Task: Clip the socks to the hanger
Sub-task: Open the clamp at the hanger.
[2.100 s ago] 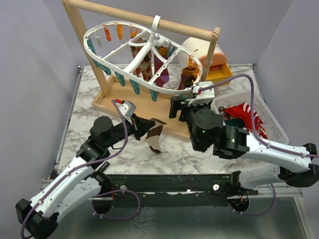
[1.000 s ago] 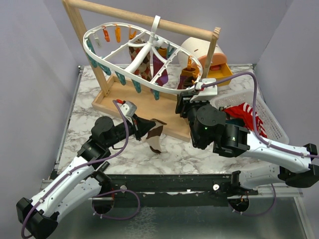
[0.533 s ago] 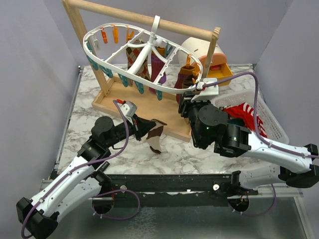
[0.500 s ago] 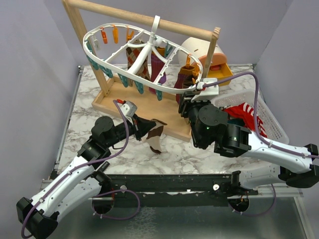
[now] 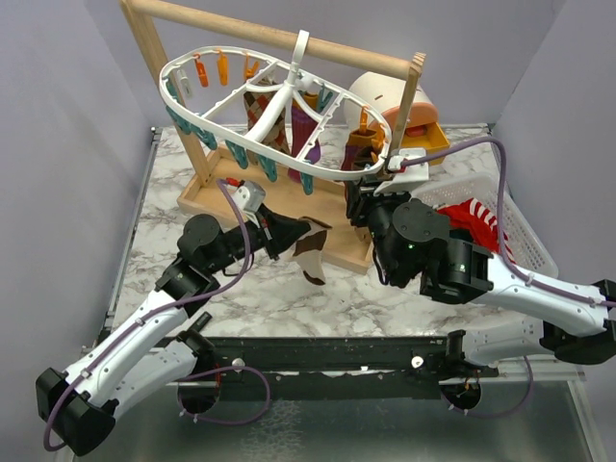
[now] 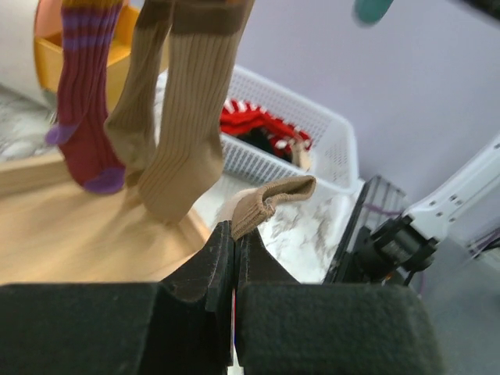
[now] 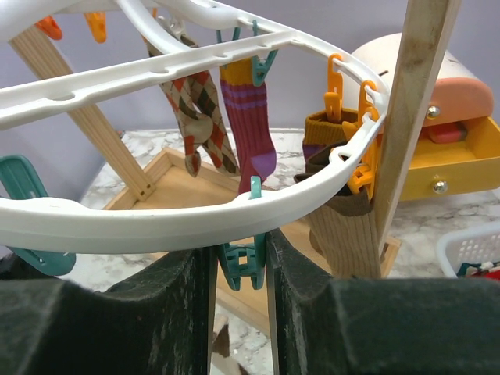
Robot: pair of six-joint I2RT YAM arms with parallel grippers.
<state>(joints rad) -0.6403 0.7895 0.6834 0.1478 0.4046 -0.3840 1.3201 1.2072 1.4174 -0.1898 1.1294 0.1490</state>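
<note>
The left claw point(image 6: 234, 234) pinches the limp, lightweight brown sock point(image 6: 273, 195) by its cuff; the right claw point(image 7: 241, 269) flanks the hanger's point(image 7: 117, 226) four-o'clock teal clip point(image 7: 242, 258), grip unclear.

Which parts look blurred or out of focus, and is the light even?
Left wrist: a teal shape at the top edge is a soft blob; the wooden tray looks smeared. Right wrist: the hanger rim is sharp. Top external: even light.
</note>
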